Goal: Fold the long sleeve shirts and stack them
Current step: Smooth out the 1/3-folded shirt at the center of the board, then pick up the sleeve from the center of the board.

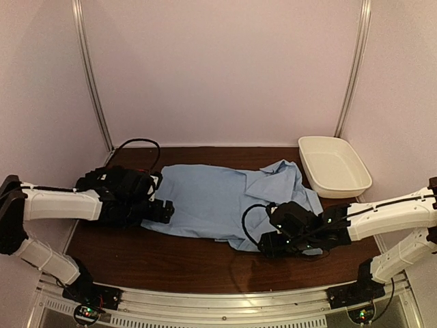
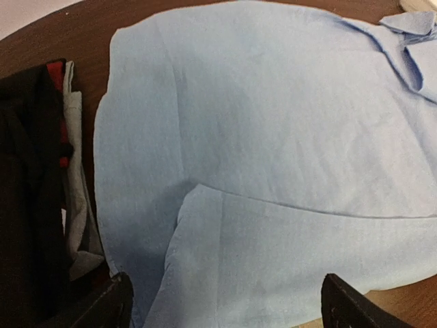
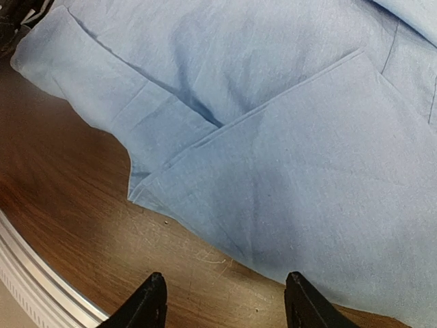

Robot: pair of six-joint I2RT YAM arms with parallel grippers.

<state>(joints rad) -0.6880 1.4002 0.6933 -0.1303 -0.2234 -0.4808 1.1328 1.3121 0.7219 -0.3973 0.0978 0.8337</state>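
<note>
A light blue long sleeve shirt (image 1: 212,197) lies spread flat across the middle of the brown table (image 1: 184,263), collar to the right, with a panel folded over its near side (image 2: 273,260) (image 3: 307,171). A stack of folded clothes, black on top, lies at the blue shirt's left end, partly under my left arm. My left gripper (image 1: 158,210) (image 2: 229,304) hangs open over the folded blue panel with nothing between its fingers. My right gripper (image 1: 270,242) (image 3: 225,301) is open just above the bare wood beside the shirt's near hem, holding nothing.
A white rectangular tub (image 1: 334,166) stands at the back right, just beyond the collar. A metal rail (image 1: 218,301) (image 3: 27,266) runs along the table's near edge. White walls close the back and sides.
</note>
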